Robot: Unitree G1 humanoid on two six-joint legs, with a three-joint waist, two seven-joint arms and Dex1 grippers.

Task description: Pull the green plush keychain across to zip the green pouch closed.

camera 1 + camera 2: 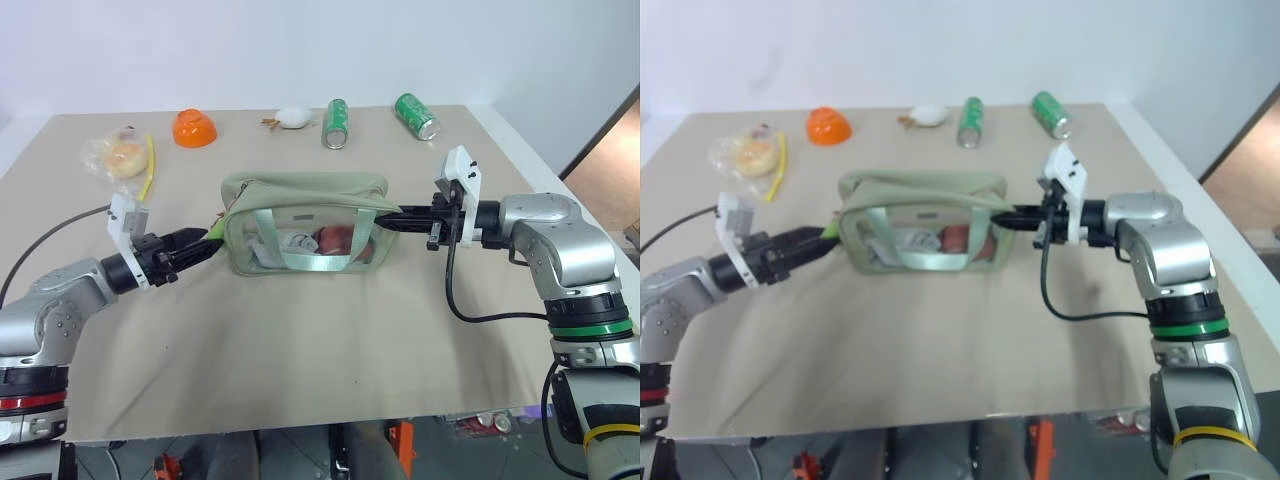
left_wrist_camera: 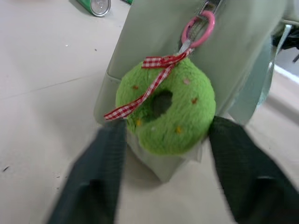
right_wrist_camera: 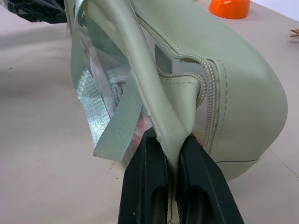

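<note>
The green pouch (image 1: 305,222) sits in the middle of the tan table (image 1: 300,340), long side toward the robot, and the two arms meet it from opposite ends. The right gripper (image 3: 174,154) is pressed together on a fold of the pouch's fabric at its right end, just beside the zipper's curve, which anchors the bag. At the left end, the left gripper (image 2: 163,140) has its black fingers (image 2: 100,177) spread to either side of the green plush keychain (image 2: 166,109), close to its flanks but not plainly squeezing it. The step in hand appears to be securing that charm before the pull. To do it well, the fingers should close squarely on the plush body rather than on the ribbon, the pull should run out to the left, away from the bag, and the right grip should hold firm so the bag does not slide or buckle. The keychain is a bright lime, fuzzy ring-shaped plush with a small centre hole, tiny coloured flecks and a red-and-white checked ribbon, hanging from a pink ring (image 2: 198,29) on the zipper pull. The pouch is pale sage with a clear front panel and light green straps (image 1: 262,238).
</note>
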